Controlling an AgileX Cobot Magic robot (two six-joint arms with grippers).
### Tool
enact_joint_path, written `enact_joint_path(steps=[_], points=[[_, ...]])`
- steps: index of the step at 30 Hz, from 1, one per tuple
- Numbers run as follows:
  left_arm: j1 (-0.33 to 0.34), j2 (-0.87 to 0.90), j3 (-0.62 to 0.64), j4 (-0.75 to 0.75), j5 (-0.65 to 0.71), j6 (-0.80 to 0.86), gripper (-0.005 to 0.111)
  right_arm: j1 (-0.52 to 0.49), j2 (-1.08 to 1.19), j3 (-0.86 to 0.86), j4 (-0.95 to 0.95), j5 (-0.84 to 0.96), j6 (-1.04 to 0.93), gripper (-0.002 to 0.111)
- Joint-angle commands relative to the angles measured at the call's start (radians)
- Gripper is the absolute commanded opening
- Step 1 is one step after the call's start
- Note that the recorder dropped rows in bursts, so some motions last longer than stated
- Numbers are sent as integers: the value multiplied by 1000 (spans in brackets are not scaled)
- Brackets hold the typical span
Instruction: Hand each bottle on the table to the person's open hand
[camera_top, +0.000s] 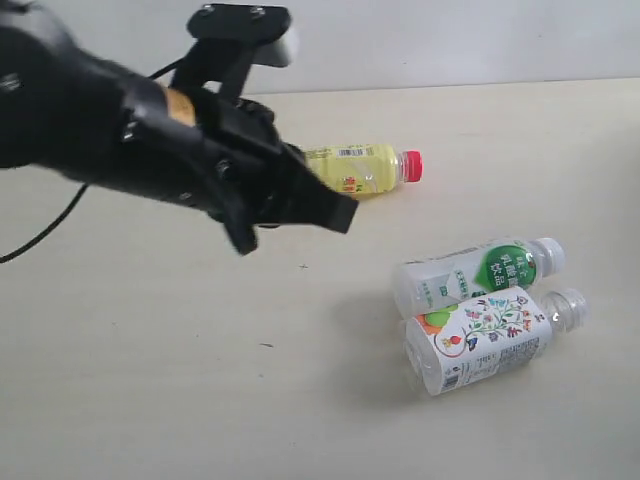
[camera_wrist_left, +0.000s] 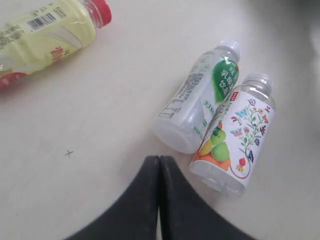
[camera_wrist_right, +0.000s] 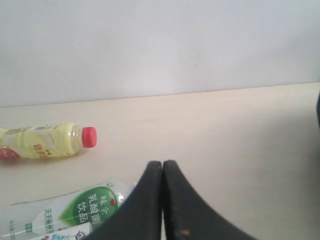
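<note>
The pale beige, lightly specked desk (camera_top: 150, 380) meets a plain whitish wall (camera_wrist_right: 160, 45). The yellow bottle (camera_top: 360, 168) lies on it, well apart from the green-labelled bottle (camera_top: 480, 270) and floral bottle (camera_top: 490, 340), which touch side by side. The left end effector (camera_wrist_left: 159, 161) and right end effector (camera_wrist_right: 162, 165) are each closed, empty.

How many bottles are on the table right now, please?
3: a yellow bottle partly behind the arm; a green-label bottle touching a floral bottle. The arm may hide more.
</note>
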Motion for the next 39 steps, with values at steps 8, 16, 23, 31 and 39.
enact_joint_path(steps=[8,16,23,31,39], points=[[2,-366,459,34,-370,26,1,-6,-5,4,0,-9,1,0],[2,-385,470,34,-372,52,1,-6,-5,4,0,-9,1,0],[2,-385,470,34,-372,52,1,-6,-5,4,0,-58,1,0],[2,-385,470,34,-372,52,1,-6,-5,4,0,-59,1,0],[2,-385,470,34,-372,52,1,-6,-5,4,2,-149,1,0]])
